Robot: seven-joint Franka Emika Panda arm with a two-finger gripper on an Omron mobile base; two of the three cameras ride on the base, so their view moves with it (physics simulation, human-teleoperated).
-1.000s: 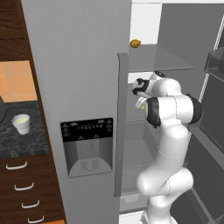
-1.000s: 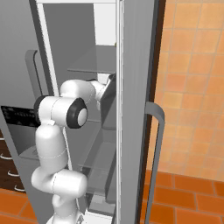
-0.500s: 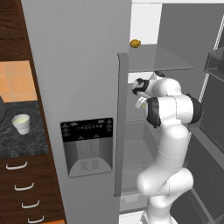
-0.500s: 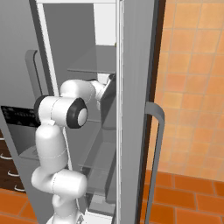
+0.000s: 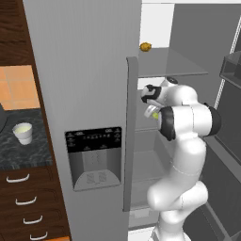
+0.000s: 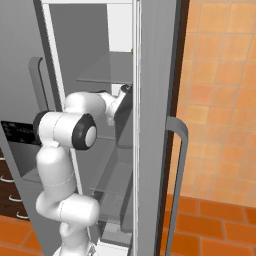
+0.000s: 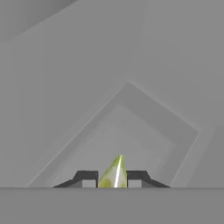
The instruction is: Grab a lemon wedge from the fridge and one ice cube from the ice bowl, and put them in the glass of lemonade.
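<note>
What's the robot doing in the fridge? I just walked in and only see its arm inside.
The arm reaches into the open fridge, and its gripper is shut on the lemon wedge. The glass of lemonade waits on the dark counter to the left; nothing has gone into it yet.

From my seat, both base views look forward and down from behind the arm at seven and five o'clock, sharing the open fridge (image 5: 84,70), while the hand view peers close into its interior.
</note>
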